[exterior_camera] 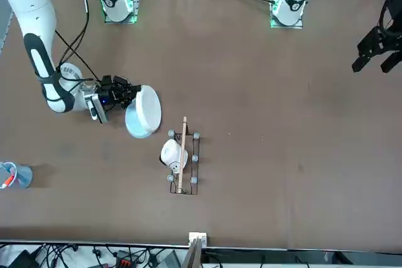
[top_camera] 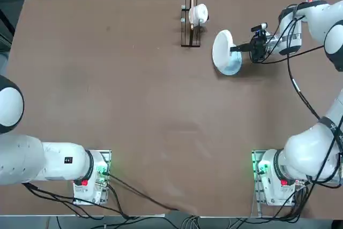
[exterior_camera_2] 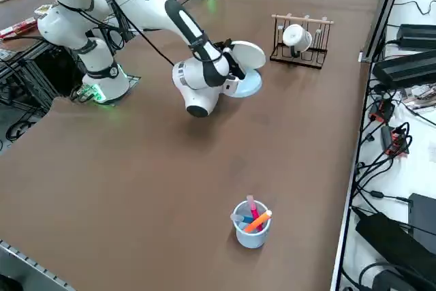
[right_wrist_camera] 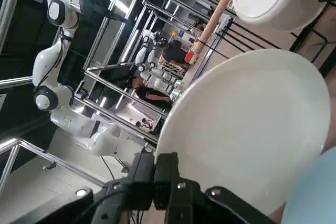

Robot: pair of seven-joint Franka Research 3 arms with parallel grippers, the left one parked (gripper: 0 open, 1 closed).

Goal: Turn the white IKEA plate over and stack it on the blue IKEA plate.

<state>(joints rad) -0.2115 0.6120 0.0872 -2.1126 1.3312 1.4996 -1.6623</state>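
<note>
My right gripper [top_camera: 236,49] is shut on the rim of the white IKEA plate [top_camera: 222,49], holding it steeply tilted, nearly on edge, above the blue IKEA plate [top_camera: 232,68]. The blue plate lies flat on the table and shows only as a crescent under the white one in the top view, likewise in the front view [exterior_camera: 134,130] and right side view [exterior_camera_2: 248,86]. From the front, the white plate [exterior_camera: 148,109] stands beside the gripper [exterior_camera: 130,95]. In the wrist view the white plate [right_wrist_camera: 252,129] fills the picture past the fingers [right_wrist_camera: 157,174], with the blue plate [right_wrist_camera: 315,192] at the corner.
A wire rack [top_camera: 190,25] holding a small white cup [top_camera: 199,14] stands just left of the plates. A bluish cup with markers [exterior_camera_2: 251,223] sits near the table's right-hand edge. The brown table [top_camera: 134,105] stretches wide toward the arm bases.
</note>
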